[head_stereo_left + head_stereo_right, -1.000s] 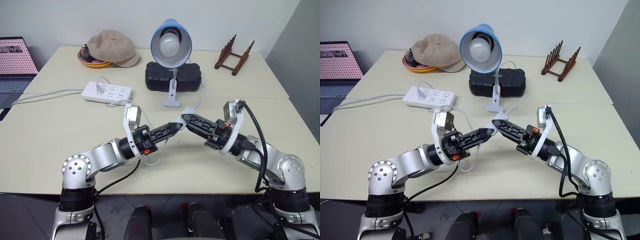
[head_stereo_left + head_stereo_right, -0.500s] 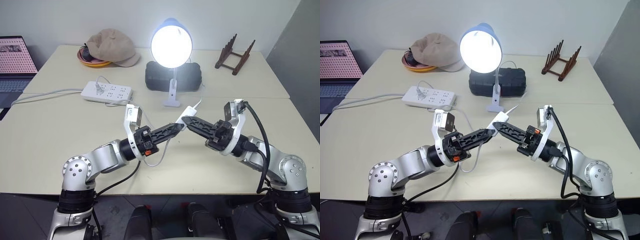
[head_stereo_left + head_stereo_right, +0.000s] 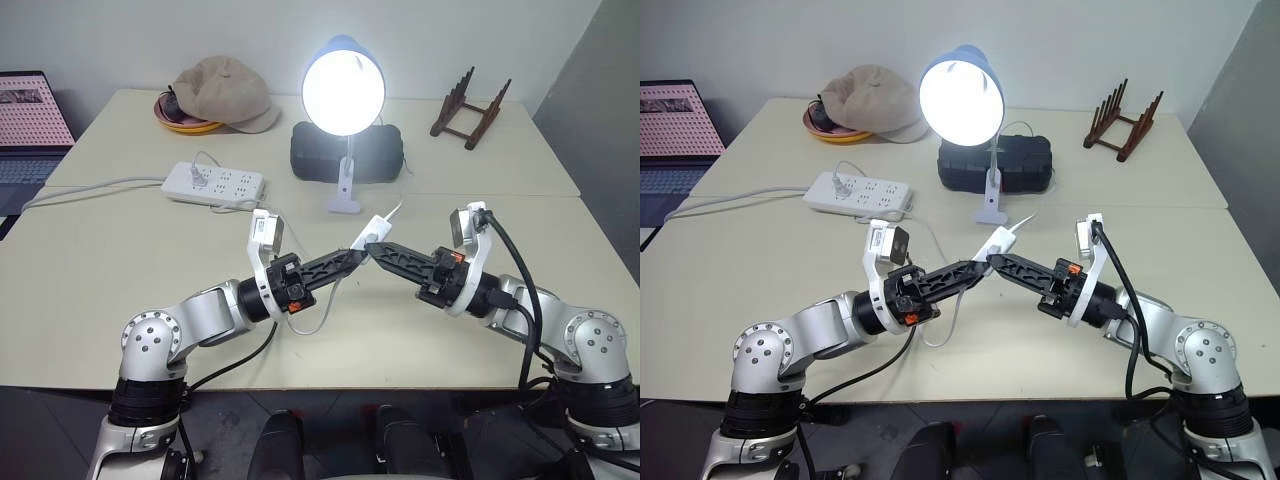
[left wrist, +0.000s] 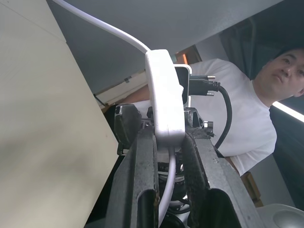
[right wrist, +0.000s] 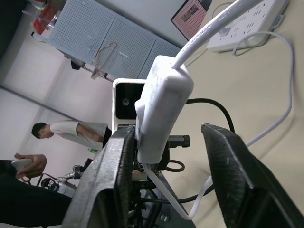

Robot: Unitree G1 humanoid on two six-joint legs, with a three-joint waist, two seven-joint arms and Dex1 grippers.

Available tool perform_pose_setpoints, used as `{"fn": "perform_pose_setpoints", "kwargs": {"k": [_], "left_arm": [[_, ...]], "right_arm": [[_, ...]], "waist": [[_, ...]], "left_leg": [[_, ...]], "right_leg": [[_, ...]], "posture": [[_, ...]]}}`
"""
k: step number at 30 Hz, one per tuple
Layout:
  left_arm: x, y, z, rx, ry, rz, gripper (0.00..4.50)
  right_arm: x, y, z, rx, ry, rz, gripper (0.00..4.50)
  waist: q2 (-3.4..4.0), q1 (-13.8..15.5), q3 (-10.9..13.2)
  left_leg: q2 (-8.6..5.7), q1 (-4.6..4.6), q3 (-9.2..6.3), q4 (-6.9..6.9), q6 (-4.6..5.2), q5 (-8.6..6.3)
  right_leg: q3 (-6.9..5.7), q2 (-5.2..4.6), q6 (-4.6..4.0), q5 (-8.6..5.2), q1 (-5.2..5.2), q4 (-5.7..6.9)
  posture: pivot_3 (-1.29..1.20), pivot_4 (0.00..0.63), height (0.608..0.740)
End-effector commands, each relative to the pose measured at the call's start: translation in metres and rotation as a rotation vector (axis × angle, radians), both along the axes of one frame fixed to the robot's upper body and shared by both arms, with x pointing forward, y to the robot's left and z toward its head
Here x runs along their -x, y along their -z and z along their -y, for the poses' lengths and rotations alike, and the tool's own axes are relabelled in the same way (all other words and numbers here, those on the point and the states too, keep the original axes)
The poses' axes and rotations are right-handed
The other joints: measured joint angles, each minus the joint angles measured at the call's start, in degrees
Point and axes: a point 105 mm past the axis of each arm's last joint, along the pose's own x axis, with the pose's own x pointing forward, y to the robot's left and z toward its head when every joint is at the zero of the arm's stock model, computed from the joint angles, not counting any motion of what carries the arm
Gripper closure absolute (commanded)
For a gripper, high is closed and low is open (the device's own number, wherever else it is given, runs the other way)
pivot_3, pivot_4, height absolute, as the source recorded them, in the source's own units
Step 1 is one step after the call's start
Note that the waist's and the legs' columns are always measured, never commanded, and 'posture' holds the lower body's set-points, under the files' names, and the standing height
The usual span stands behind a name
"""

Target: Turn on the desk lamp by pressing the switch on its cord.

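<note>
The desk lamp (image 3: 343, 90) stands at the back of the table, its bulb glowing brightly in the light-blue shade. Its thin white cord (image 3: 394, 211) runs forward to the small white switch (image 3: 376, 228), held above the table's middle. My left gripper (image 3: 358, 256) is shut on the switch (image 4: 165, 95), clamping its lower end between both fingers. From the other side my right gripper (image 3: 378, 247) meets it tip to tip. Its fingers stand open on either side of the switch (image 5: 161, 109), one finger close against it and the other well apart.
A white power strip (image 3: 214, 184) lies at the left with its cable trailing off the table. Behind are a black case (image 3: 347, 153), a tan cap (image 3: 225, 93) on an orange bowl, a wooden rack (image 3: 468, 110) and a laptop (image 3: 30, 120). A person (image 4: 247, 95) sits behind.
The lamp was dark a second ago, lit half a second ago and still shines. My right gripper has dipped slightly and now stands open. The left gripper has kept its hold.
</note>
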Motion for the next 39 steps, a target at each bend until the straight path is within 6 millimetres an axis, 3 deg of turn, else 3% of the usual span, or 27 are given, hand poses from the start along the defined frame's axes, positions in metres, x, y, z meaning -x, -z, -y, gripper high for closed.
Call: {"fn": "perform_pose_setpoints", "kwargs": {"k": [1, 6, 7, 14, 19, 22, 24, 26, 29, 39], "left_arm": [[0.002, -0.011, 0.0, 0.021, 0.014, 0.048, 4.12], [-0.007, -0.006, -0.009, -0.035, -0.003, 0.058, 4.12], [-0.009, -0.004, -0.011, -0.059, -0.006, 0.063, 4.12], [-0.025, 0.003, -0.017, -0.108, -0.021, 0.064, 4.12], [-0.058, 0.04, -0.016, -0.326, -0.111, 0.036, 4.12], [-0.081, 0.054, -0.013, -0.428, -0.179, 0.064, 4.12], [-0.086, 0.059, -0.012, -0.455, -0.184, 0.072, 4.12], [-0.09, 0.06, -0.01, -0.46, -0.185, 0.079, 3.42], [-0.086, 0.057, -0.018, -0.495, -0.164, 0.097, 2.9], [-0.046, -0.003, -0.093, -0.67, -0.224, 0.437, 0.8]], "right_arm": [[0.011, -0.008, 0.006, 0.005, -0.029, 0.04, 1.25], [0.021, -0.016, 0.03, 0.127, -0.016, 0.14, 0.09], [0.022, -0.02, 0.035, 0.179, -0.011, 0.193, 0.02], [0.028, -0.035, 0.041, 0.442, -0.028, 0.48, 0.02], [0.009, -0.028, 0.04, 0.721, 0.097, 0.823, 0.02], [0.004, -0.011, 0.042, 0.752, 0.112, 0.845, 0.02], [0.003, -0.005, 0.043, 0.764, 0.107, 0.856, 0.02], [0.002, 0.001, 0.044, 0.769, 0.104, 0.851, 0.0], [-0.002, 0.014, 0.052, 0.801, 0.114, 0.843, 0.0], [-0.006, 0.024, 0.074, 0.807, 0.025, 0.814, 0.0]], "waist": [[0.0, 0.02, 0.0], [0.02, 0.16, 0.01], [0.02, 0.17, 0.01], [0.01, 0.15, 0.0], [0.02, 0.2, 0.01], [0.0, 0.29, 0.0], [0.0, 0.27, -0.01], [0.0, 0.25, 0.0], [0.0, 0.23, 0.0], [-0.01, -0.42, 0.02]], "left_leg": [[0.0, 0.0, 0.0, 0.0, 0.0, 0.0], [-0.03, -0.16, 0.0, -0.01, 0.0, 0.0], [-0.05, -0.21, 0.01, 0.0, 0.0, 0.0], [-0.04, -0.39, 0.02, 0.0, 0.0, 0.0], [-0.06, -0.44, 0.02, -0.02, 0.0, 0.0], [-0.08, -0.44, 0.02, 0.02, -0.01, 0.01], [-0.09, -0.45, 0.08, 0.01, -0.01, 0.01], [-0.1, -0.5, 0.07, 0.0, -0.01, 0.01], [-0.09, -0.49, 0.05, -0.02, -0.01, 0.01], [-0.02, -0.37, 0.04, -0.15, -0.01, 0.01]], "right_leg": [[0.0, 0.0, 0.0, 0.0, 0.0, 0.0], [-0.01, -0.03, 0.0, 0.0, -0.13, -0.02], [0.0, -0.03, 0.0, 0.0, -0.19, -0.02], [-0.02, -0.01, 0.01, 0.0, -0.44, 0.02], [-0.03, -0.02, 0.02, 0.0, -0.48, -0.01], [-0.04, -0.02, 0.03, 0.01, -0.46, -0.02], [0.01, -0.05, 0.05, 0.02, -0.48, -0.02], [0.0, -0.06, 0.08, 0.04, -0.49, -0.02], [-0.02, -0.06, 0.35, 0.19, -0.5, 0.0], [-0.03, -0.02, 0.21, 0.11, -0.53, 0.13]], "posture": [[0.0, 0.15, 0.74], [0.0, 0.15, 0.74], [0.0, 0.15, 0.74], [0.0, 0.15, 0.74], [0.0, 0.15, 0.74], [0.0, 0.15, 0.74], [0.0, 0.15, 0.74], [0.0, 0.15, 0.74], [0.0, 0.15, 0.74], [0.0, 0.15, 0.74]]}}
